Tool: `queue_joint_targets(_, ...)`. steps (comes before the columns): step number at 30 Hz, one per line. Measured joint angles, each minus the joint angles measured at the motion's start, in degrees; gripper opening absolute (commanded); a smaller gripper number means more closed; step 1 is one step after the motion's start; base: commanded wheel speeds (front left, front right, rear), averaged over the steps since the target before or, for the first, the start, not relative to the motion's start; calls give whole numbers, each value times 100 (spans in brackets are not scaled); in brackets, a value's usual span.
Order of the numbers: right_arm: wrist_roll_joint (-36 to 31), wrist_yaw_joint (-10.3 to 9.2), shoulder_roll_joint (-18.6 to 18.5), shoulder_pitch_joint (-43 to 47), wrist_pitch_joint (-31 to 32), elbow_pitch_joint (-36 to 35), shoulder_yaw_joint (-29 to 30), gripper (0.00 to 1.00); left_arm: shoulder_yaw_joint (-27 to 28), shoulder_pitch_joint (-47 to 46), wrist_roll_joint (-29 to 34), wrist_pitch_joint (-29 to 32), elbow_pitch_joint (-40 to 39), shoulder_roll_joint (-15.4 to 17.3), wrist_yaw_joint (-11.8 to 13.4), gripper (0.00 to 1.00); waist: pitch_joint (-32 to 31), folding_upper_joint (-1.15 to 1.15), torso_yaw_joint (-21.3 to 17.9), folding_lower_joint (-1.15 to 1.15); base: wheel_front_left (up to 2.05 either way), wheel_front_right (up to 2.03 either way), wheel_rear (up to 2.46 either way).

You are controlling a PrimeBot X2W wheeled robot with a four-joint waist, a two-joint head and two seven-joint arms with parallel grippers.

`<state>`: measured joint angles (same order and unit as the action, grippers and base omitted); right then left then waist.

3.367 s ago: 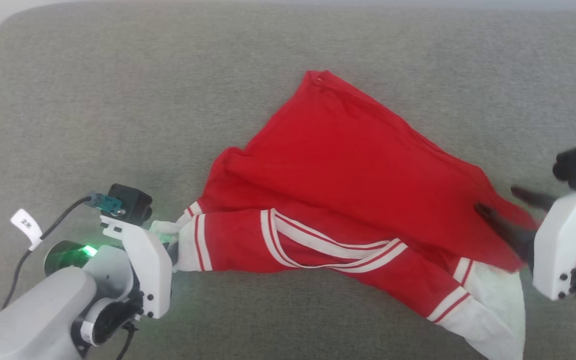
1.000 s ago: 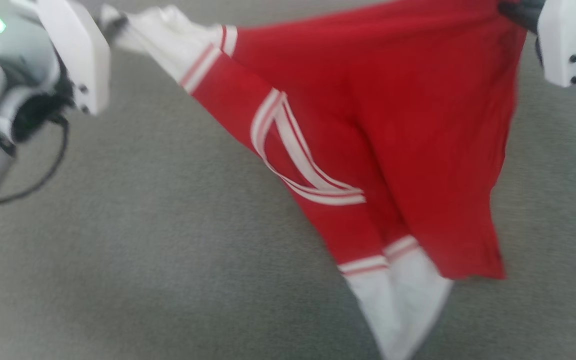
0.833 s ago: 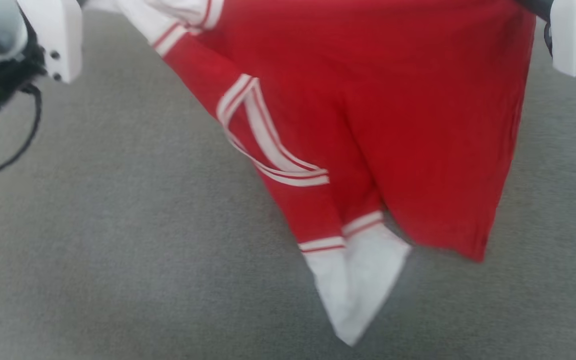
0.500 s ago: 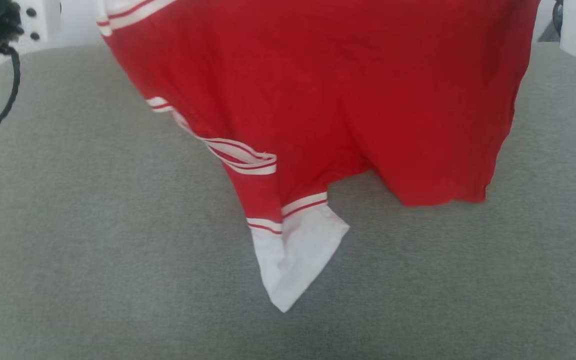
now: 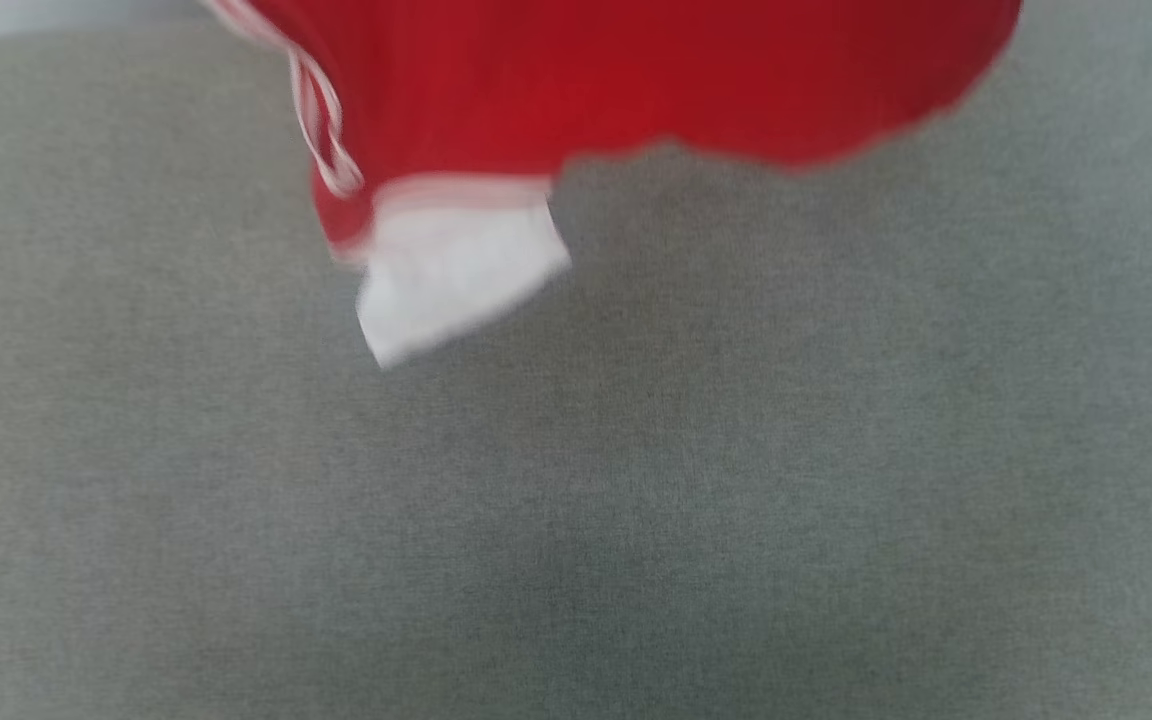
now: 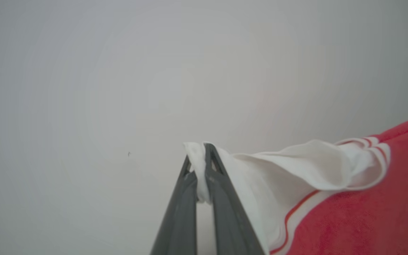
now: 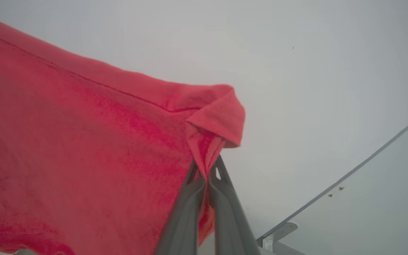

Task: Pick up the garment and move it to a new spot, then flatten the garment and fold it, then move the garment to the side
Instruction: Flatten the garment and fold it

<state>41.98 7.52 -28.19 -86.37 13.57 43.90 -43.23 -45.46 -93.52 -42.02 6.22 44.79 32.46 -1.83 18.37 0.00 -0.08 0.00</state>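
The garment (image 5: 636,80), bright red with a white panel and red-and-white stripes, hangs in the air across the top of the head view, its white end (image 5: 456,270) dangling lowest and blurred. In the left wrist view my left gripper (image 6: 198,156) is shut on a white corner of the garment (image 6: 296,170), which trails off to the right. My right gripper (image 7: 207,170) is shut on a red corner of the garment (image 7: 83,141), and the cloth spreads out to the left of it.
Under the hanging cloth lies the grey fabric surface (image 5: 576,520). A pale wall (image 6: 119,71) fills the background of both wrist views, with a thin line and a small metal bracket (image 7: 278,235) at the lower right.
Both arms have carried the garment higher and have left the head view. The cloth's lower edge has risen from mid-picture to near the top, and the white end has swung left.
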Motion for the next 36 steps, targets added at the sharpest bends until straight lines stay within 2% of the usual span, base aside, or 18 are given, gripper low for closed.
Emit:
queue_joint_targets(8,-1329,0,477,-1008,-1842,1294,318,0,-36,-1054,784,-1968,662,-197,-3,0,591,0,-38,0,0,0,0)
queue_joint_targets(11,-1730,0,676,-1175,-2238,1773,453,0,41,-1243,978,-2104,641,-256,-115,0,780,0,-18,0,0,0,0)
queue_joint_targets(14,-1802,0,917,-1081,-2238,2095,385,0,136,-1049,983,-2120,576,-325,-316,0,902,0,36,0,0,0,0)
queue_joint_targets(17,-1766,0,1033,-737,-2062,2239,182,0,26,-475,813,-2106,936,-407,-482,0,889,0,109,0,0,0,0)
queue_joint_targets(21,-1451,0,989,-159,-1779,2112,-149,0,-192,14,368,-1604,1225,-539,-549,0,781,0,203,0,0,0,0)
queue_joint_targets(25,-890,0,802,469,-1350,1736,-483,0,-686,713,-267,-727,840,-501,-552,0,623,0,303,0,0,0,0)
queue_joint_targets(31,-104,0,255,1290,-845,734,-1045,0,-1334,1625,-1244,446,-158,116,-557,0,365,0,440,0,0,0,0)
queue_joint_targets(36,478,0,-277,1995,-490,-152,-1361,0,-1526,2330,-1827,1045,-871,602,-557,0,170,0,522,0,0,0,0)
